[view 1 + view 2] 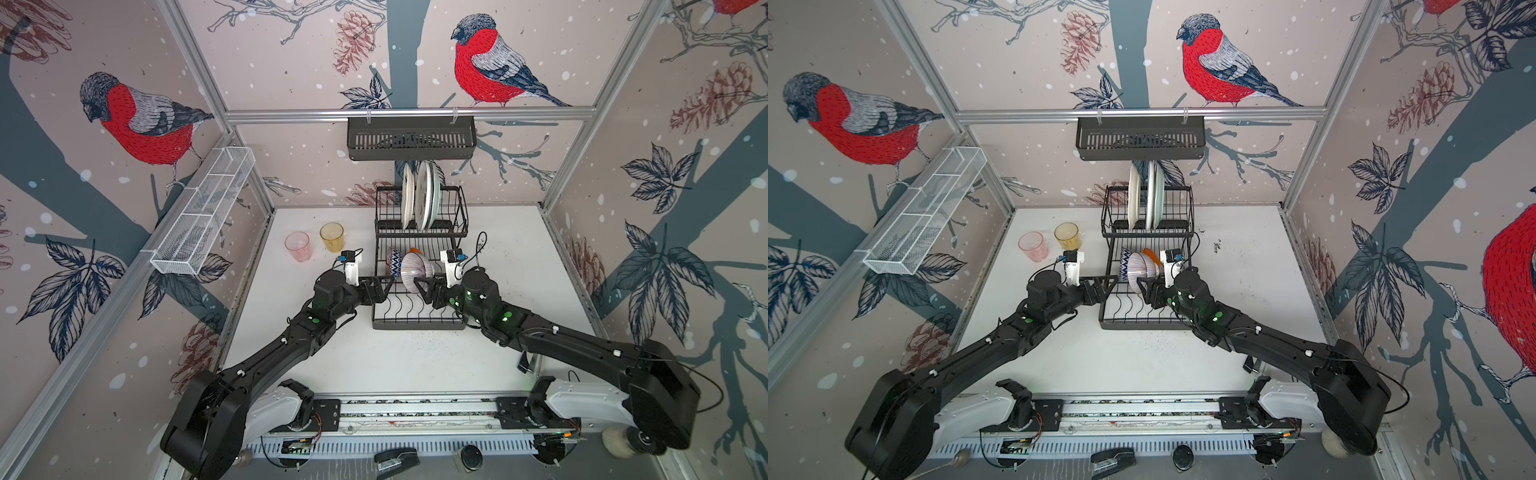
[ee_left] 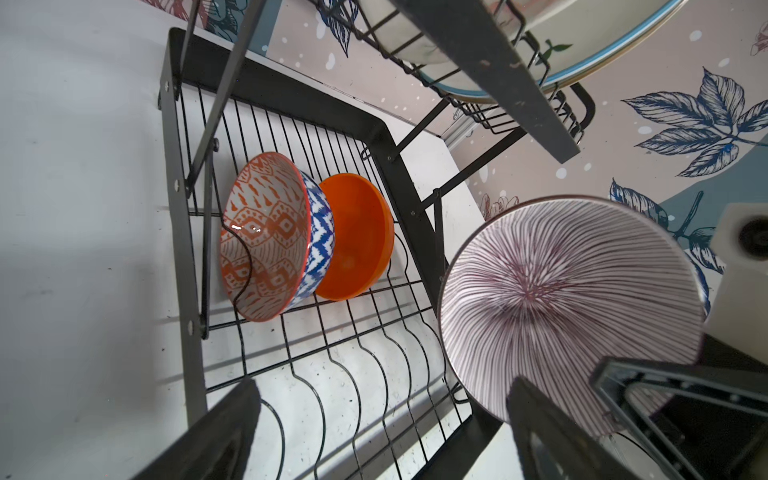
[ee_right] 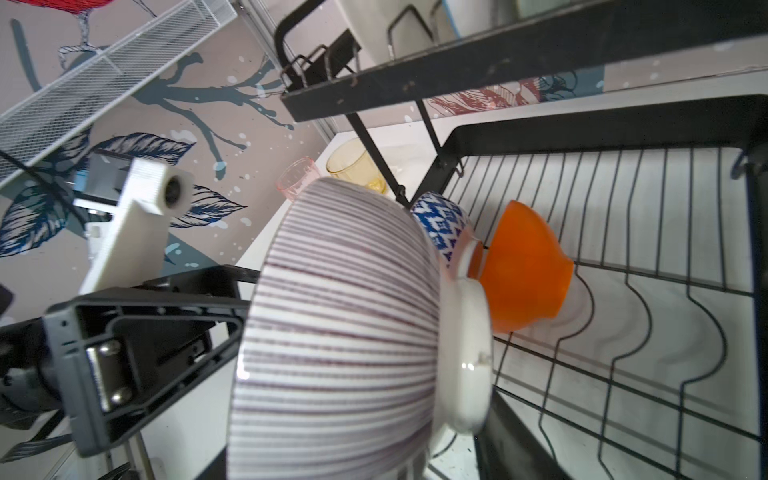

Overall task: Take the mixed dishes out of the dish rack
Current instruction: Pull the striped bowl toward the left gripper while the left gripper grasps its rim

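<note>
The black two-tier dish rack (image 1: 417, 325) stands mid-table. Pale plates (image 1: 419, 199) stand upright in its raised basket. A blue-patterned bowl (image 2: 270, 237) and an orange bowl (image 2: 357, 237) lean on edge in the lower tray. My right gripper (image 1: 417, 286) holds a white ribbed bowl (image 1: 415, 272) across its body, from rim to foot, held on edge over that tray; one finger shows beside the bowl's foot in the right wrist view. My left gripper (image 1: 388, 286) is open at the rack's left side, one finger (image 2: 536, 415) beside the bowl's rim. Pink (image 1: 298, 246) and amber (image 1: 332, 237) tumblers stand on the table left of the rack.
A black slotted shelf basket (image 1: 411, 139) hangs on the back rail above the rack. A long white mesh tray (image 1: 203, 212) is fixed along the left wall. A black stapler (image 1: 395, 457) lies below the front rail.
</note>
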Action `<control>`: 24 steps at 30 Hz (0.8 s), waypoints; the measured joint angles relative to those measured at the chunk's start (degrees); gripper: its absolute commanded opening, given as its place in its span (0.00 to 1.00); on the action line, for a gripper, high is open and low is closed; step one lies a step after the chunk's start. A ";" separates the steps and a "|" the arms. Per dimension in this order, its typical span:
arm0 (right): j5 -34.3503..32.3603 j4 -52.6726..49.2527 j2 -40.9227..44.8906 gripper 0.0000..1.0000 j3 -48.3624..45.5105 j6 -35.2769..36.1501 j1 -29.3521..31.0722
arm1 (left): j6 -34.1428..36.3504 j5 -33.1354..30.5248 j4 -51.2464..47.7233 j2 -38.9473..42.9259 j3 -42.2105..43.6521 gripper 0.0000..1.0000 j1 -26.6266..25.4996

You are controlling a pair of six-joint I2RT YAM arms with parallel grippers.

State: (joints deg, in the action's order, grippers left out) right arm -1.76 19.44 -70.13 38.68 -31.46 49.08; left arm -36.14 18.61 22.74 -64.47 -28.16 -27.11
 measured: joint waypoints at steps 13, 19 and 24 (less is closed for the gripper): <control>1.44 3.52 -3.13 0.50 1.49 -0.02 3.02 | -4.39 4.24 7.58 -2.21 1.88 0.75 -0.13; 1.66 4.50 -4.44 0.50 1.92 -0.07 4.72 | -7.19 6.71 11.10 -5.09 2.21 0.63 -0.26; 1.66 6.03 -5.14 0.50 1.92 -1.51 5.51 | -8.76 8.33 12.96 -6.75 2.32 0.52 -0.35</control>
State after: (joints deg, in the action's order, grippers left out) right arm -0.10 25.47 -75.26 40.60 -32.97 54.59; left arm -44.91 26.94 35.70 -71.22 -25.85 -27.46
